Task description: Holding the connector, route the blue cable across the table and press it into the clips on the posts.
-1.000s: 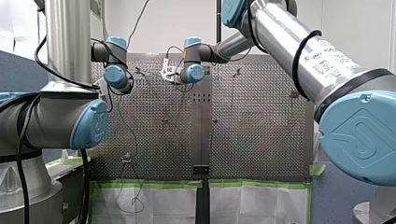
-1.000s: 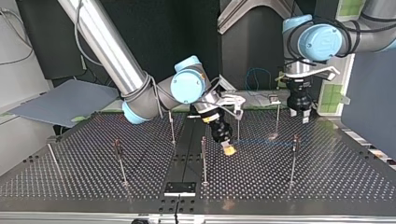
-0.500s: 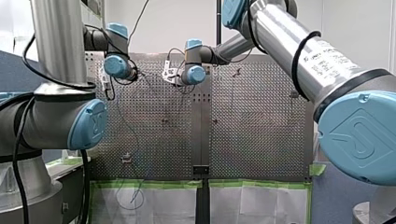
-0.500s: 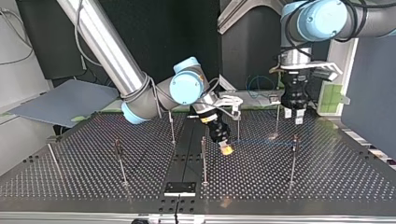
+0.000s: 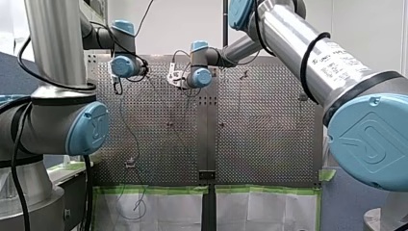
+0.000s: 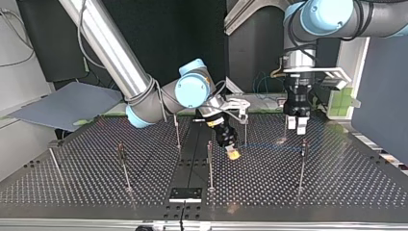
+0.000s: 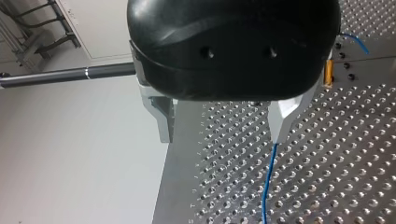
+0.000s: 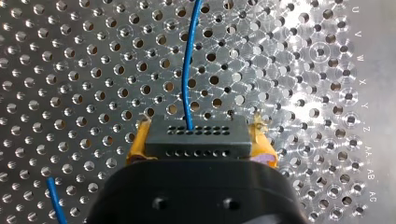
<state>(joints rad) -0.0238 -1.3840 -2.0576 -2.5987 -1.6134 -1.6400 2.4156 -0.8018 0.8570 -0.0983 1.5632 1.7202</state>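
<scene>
Fingers point(image 8: 137, 144) of my right gripper point(image 8: 201, 140), yellow-padded, are clamped on the connector point(image 8: 196, 137), one pad against each end. The cable point(image 8: 187, 70) leaves the connector's face midway between them and runs straight ahead over the table point(image 8: 70, 70).

My left gripper point(image 7: 224, 126) is the one that has moved. Over the last second its wrist rose and swung toward the top view's left, so it now hangs near a post point(image 6: 286, 126). Its fingers stand wide apart and hold nothing, and the cable passes just off one fingertip and trails away ahead of it. The right gripper has hardly shifted. I take this as the left arm repositioning to guide the cable toward a clip. No frame shows the cable seated in one, so the routing looks early.

The connector is a matte black block with two rows of small holes. The cable is thin, round and limp, likely to sag and slip sideways. The left fingers are pale, flat and tapered. The table is bright perforated metal with strong glare, and the post is a slim rod.
</scene>
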